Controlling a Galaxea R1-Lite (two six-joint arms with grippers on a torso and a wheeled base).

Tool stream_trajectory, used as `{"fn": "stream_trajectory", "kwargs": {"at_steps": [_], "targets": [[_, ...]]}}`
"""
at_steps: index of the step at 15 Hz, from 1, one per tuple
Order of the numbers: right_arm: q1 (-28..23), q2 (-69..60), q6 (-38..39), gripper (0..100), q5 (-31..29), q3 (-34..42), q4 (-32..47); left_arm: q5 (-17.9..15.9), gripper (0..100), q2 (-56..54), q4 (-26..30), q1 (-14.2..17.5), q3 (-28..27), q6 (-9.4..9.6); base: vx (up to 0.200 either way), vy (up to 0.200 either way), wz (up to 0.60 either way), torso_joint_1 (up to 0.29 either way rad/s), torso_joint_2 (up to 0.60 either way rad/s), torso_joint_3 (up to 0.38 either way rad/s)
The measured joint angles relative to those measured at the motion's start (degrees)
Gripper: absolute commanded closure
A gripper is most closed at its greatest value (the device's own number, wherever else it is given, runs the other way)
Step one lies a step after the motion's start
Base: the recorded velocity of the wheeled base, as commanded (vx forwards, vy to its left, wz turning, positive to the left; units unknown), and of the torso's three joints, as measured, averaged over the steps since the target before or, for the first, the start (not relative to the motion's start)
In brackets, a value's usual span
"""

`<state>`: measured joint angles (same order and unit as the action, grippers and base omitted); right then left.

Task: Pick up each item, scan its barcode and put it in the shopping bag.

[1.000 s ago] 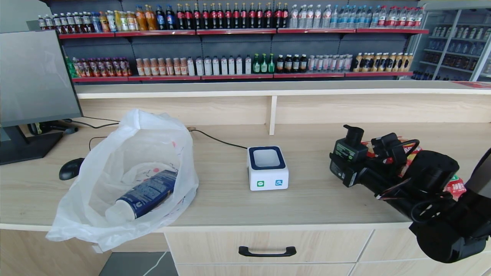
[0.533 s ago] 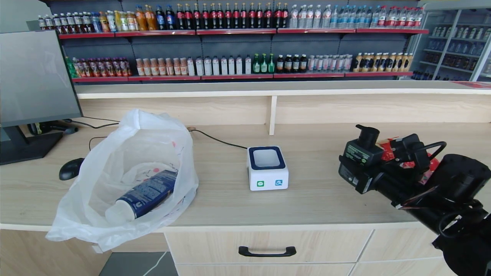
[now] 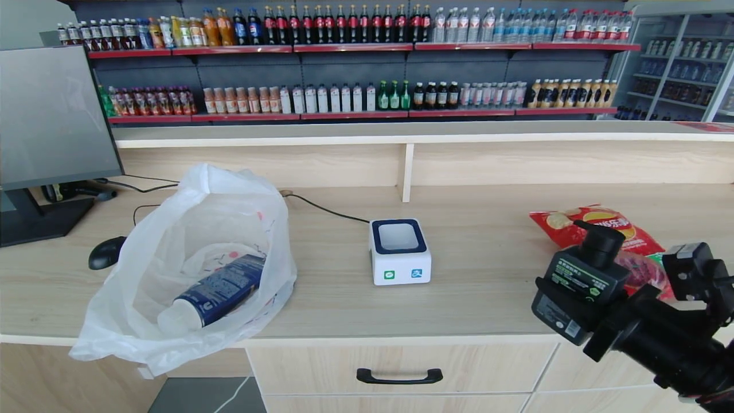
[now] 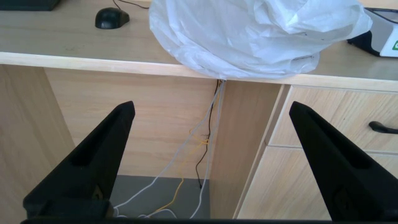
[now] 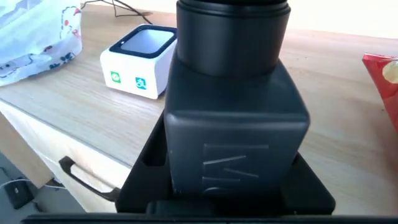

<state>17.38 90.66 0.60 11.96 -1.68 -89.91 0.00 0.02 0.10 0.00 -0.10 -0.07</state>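
My right gripper (image 3: 609,328) is shut on a dark square bottle (image 3: 578,282) with a round black cap, held near the counter's front right edge; the bottle (image 5: 233,130) looms close in the right wrist view. A red chips bag (image 3: 596,229) lies flat on the counter just behind it. The white scanner (image 3: 399,250) with its blue-framed window stands mid-counter, and the scanner (image 5: 139,61) shows beyond the bottle. The white shopping bag (image 3: 189,246) sits at the left with a blue bottle (image 3: 221,289) lying inside. My left gripper (image 4: 211,165) is open just off the counter's front edge, facing the shopping bag (image 4: 261,34).
A monitor (image 3: 54,112) on a stand and a black mouse (image 3: 105,252) occupy the counter's far left. A cable (image 3: 327,209) runs from the scanner toward the back. A raised ledge (image 3: 424,137) bounds the counter behind. A drawer handle (image 3: 399,376) sits below the front edge.
My right arm has carried the dark bottle to the right and toward the counter's front edge, uncovering the red chips bag. Bag, scanner and left gripper have not moved.
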Motion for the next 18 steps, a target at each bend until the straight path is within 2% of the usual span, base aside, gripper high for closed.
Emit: {"fn": "stream_trajectory", "kwargs": {"at_steps": [4, 9, 13, 18], "targets": [[7.25, -5.66, 4.33, 100, 0.09, 1.38, -0.06, 0.0, 0, 0.0, 0.0, 0.0, 0.0, 0.0, 0.0, 0.0, 0.0, 0.0, 0.0, 0.0], [21.57, -6.85, 21.15, 100, 1.54, -0.27, 0.0, 0.0, 0, 0.0, 0.0, 0.0, 0.0, 0.0, 0.0, 0.0, 0.0, 0.0, 0.0, 0.0], [25.99, -4.64, 28.86, 100, 6.81, -8.75, -0.06, 0.0, 0, 0.0, 0.0, 0.0, 0.0, 0.0, 0.0, 0.0, 0.0, 0.0, 0.0, 0.0], [30.44, -3.69, 37.99, 100, 7.25, -16.48, 0.0, 0.0, 0, 0.0, 0.0, 0.0, 0.0, 0.07, 0.0, 0.0, 0.0, 0.0, 0.0, 0.0]]}}
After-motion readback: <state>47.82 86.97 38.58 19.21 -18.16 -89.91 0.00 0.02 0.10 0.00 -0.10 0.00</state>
